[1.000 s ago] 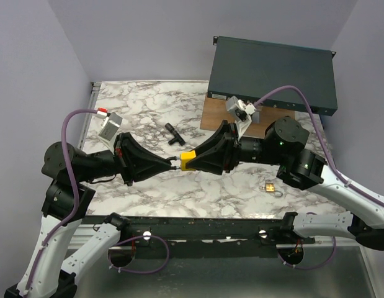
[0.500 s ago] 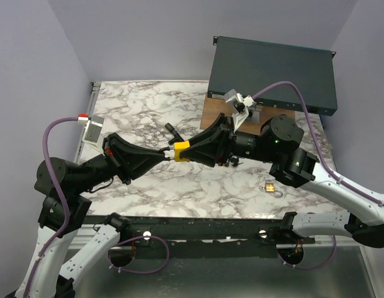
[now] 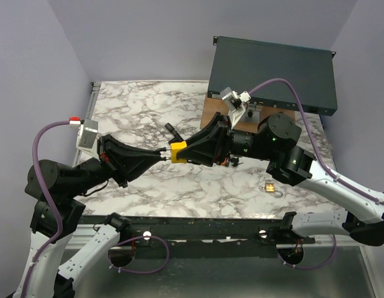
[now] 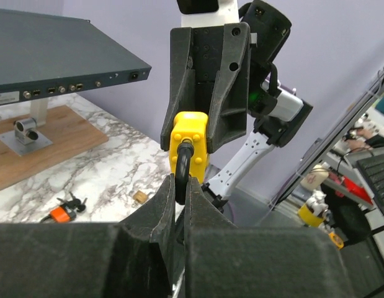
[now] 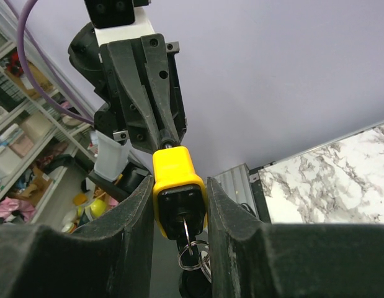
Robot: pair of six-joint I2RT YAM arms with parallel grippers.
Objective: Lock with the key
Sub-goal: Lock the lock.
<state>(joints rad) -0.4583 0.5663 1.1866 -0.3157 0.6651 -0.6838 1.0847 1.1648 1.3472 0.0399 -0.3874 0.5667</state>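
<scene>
A yellow padlock [image 3: 177,151] hangs in the air between my two grippers, above the marble table. My right gripper [image 3: 183,153] is shut on its yellow body [image 5: 177,186]. A key with rings [image 5: 193,253] sits in the keyhole at the padlock's bottom. My left gripper [image 3: 163,152] is shut on the black shackle [image 4: 181,177], which shows between its fingers in the left wrist view. The padlock body also shows there [image 4: 190,146], held by the right gripper's fingers [image 4: 179,93].
A black tool [image 3: 174,133] lies on the table behind the padlock. A small brass padlock [image 3: 271,186] lies at the right front. A wooden board [image 3: 211,115] with a metal bracket and a dark rack unit [image 3: 272,74] stand at the back right. An orange-tagged key bunch [image 4: 64,210] lies near.
Both grippers, holding the padlock together, have moved left and a little toward the back. The left arm has swung further out to the left.
</scene>
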